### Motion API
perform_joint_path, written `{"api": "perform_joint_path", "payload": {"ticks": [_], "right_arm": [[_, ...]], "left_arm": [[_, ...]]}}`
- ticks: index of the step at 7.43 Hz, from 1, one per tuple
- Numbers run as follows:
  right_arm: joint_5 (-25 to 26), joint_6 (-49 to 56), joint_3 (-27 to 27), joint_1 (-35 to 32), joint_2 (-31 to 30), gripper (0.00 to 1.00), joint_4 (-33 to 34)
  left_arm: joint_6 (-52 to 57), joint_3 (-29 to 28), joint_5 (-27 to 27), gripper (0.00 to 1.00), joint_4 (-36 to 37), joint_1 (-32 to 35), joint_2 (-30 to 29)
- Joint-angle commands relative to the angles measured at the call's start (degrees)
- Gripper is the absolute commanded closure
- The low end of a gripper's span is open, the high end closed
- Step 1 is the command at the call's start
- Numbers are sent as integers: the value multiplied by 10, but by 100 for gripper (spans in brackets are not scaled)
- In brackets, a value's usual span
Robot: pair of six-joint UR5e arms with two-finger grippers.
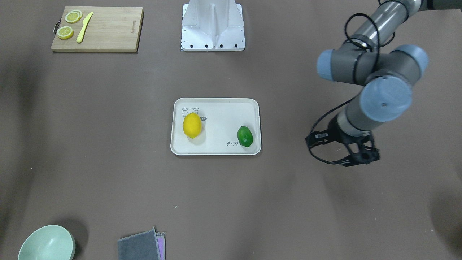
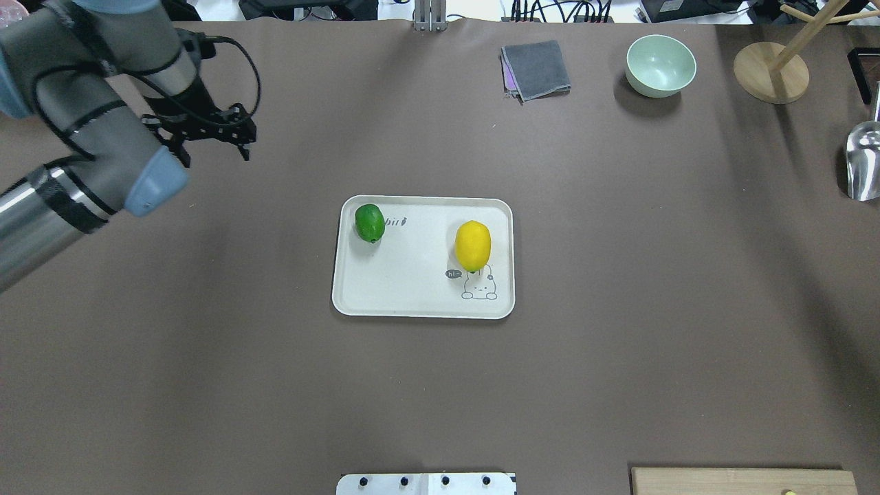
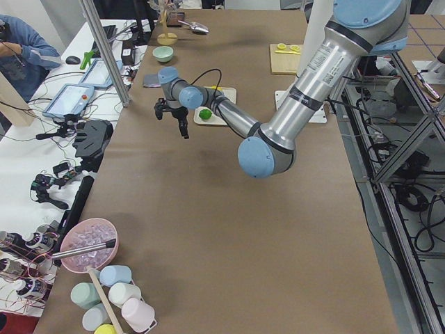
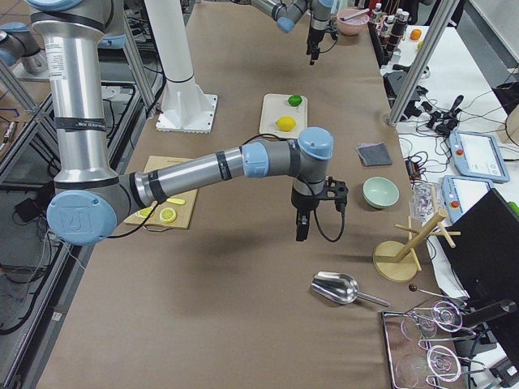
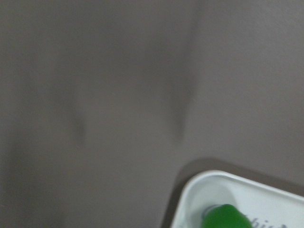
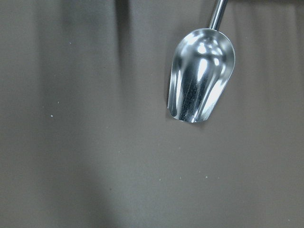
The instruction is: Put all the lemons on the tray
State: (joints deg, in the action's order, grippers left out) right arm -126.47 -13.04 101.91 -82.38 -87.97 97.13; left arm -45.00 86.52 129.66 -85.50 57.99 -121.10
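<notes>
Two lemons on tray, mid-table. Yellow lemon at cartoon end, overlapping drawing's head. Green lemon at opposite end, near corner, beside script; well apart from yellow.

Left gripper: above bare table, well off tray's green-lemon side, fingers spread wide, nothing between.

Right gripper: pointing down over table near metal scoop; fingers spread wide.

Cutting board with lemon slices at table corner, far from tray.
</notes>
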Motion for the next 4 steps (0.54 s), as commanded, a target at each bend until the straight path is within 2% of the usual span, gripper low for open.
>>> {"api": "perform_joint_path", "payload": {"ticks": [1,4], "right_arm": [[-32,21,-82,-17,-27,0,-126],[-29,18,-85,-17,-30,0,-131]], "left_arm": [[182,14,9,2,10,83,97],[275,15,12,2,1,155,177]]}}
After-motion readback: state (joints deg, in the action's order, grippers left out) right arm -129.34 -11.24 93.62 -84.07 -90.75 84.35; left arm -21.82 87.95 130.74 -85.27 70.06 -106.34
